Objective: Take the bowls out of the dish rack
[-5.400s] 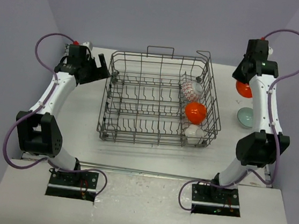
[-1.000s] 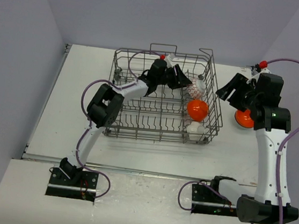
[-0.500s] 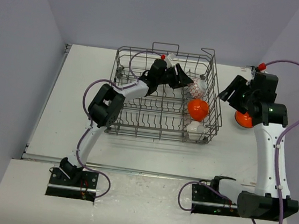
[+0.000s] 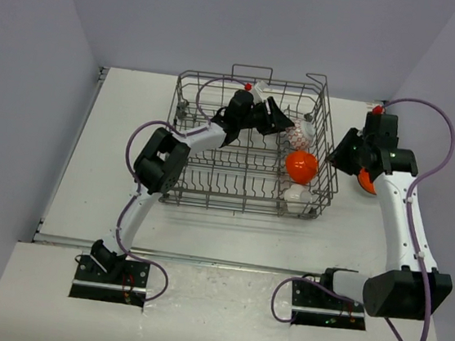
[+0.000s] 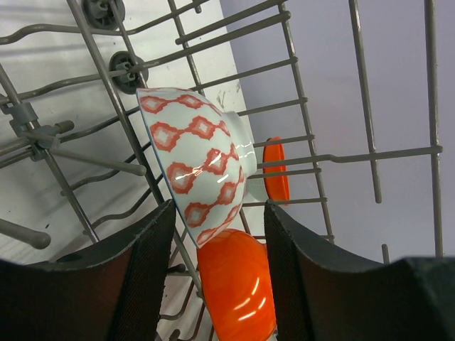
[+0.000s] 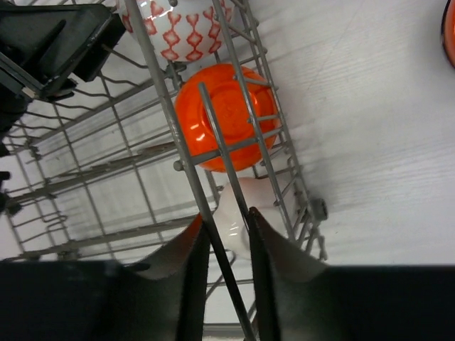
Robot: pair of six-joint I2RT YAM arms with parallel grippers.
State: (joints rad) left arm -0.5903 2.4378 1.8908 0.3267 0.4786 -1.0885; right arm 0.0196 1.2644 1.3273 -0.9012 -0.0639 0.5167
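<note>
Our left pincer stands wide astride the patterned bowl, which is on edge at the far right of the rack, ready to close on it. Our right pincer is narrow about a rack wire, probably to steady it; whether it pinches we cannot tell.

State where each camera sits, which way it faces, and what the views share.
Top: above and behind the bases, looking down on the table, the dish rack, the left arm and right arm.
Left wrist: among the rack's wires, facing the patterned bowl between its own fingers, with the orange bowl beyond.
Right wrist: above the rack's right end, looking down at the orange bowl and white bowl; a rack wire shows between its fingers.
Shared: all three show the patterned and orange bowls.
</note>
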